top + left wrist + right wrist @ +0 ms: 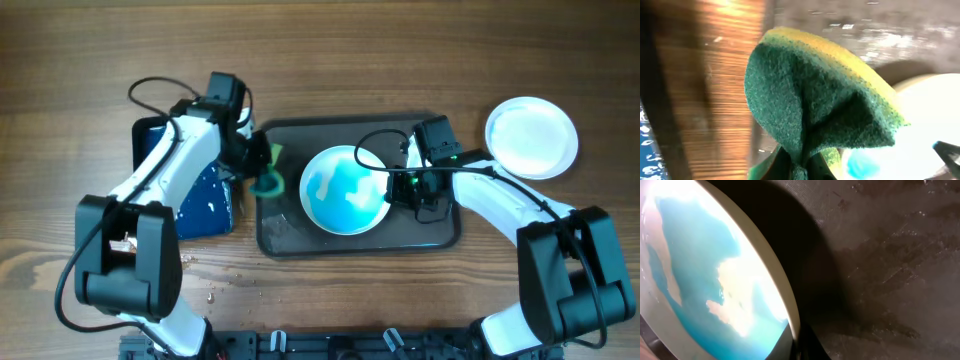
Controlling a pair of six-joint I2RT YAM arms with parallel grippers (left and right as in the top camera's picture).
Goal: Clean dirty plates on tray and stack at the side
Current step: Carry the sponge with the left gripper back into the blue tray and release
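Note:
A white plate (345, 190) smeared with blue wash sits tilted over the dark grey tray (440, 236). My right gripper (398, 186) is shut on its right rim; the right wrist view shows the plate (705, 275) edge pinched between the fingers (799, 342) above the tray floor (890, 270). My left gripper (262, 165) is shut on a green and yellow sponge (268, 180), held over the tray's left edge beside the plate. In the left wrist view the sponge (815, 95) fills the frame, with the plate (920, 130) at the lower right. A clean white plate (531, 138) lies on the table at the right.
A smaller dark blue tray (200, 205) with wet spots lies left of the grey tray, under my left arm. A cable loops over the smeared plate's right rim. Water drops dot the wood table (330, 60) near the front left.

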